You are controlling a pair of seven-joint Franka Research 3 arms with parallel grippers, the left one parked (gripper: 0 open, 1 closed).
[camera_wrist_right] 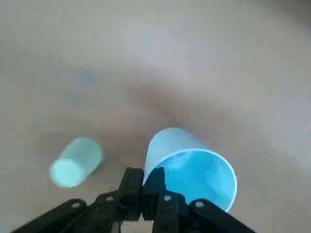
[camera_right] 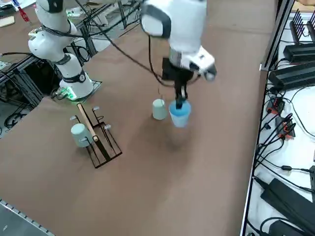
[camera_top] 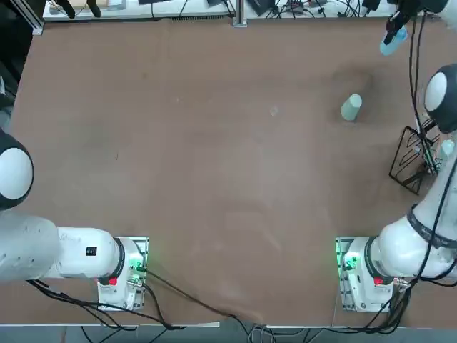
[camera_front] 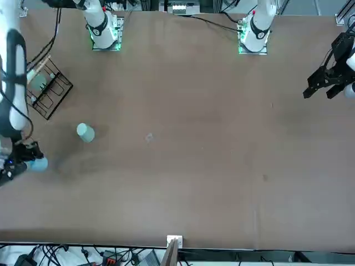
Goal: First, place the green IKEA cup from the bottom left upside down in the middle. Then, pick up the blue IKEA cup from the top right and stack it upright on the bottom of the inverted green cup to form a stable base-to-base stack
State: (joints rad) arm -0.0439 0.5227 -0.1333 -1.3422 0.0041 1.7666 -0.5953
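Right gripper shut on the wall of the blue cup, one finger inside the cup, the other outside, rim pinched between. Cup is held up off the desk, near the far right corner, open end up, slight tilt in the wrist view. The right arm reaches out over the desk's right side to get there.

Green cup stands upside down on the desk, narrow base up, wide rim on the surface. It's in the far right part, well in from the right edge, so right of the desk's middle. Nothing stacked on its base. Blue cup is near it, up higher, farther toward the far edge and the right edge; the two are apart, and the blue one is not over the green base.

Black wire rack with a wooden bar sits by the desk's right edge, closer to the near edge than the green cup. A pale greenish cup is in the rack, lying tilted.

Past the desk's far edge: a white surface with black boxes and loose cables. Dark cables also run along the right arm. Soft shadow on the desk under the gripper area.
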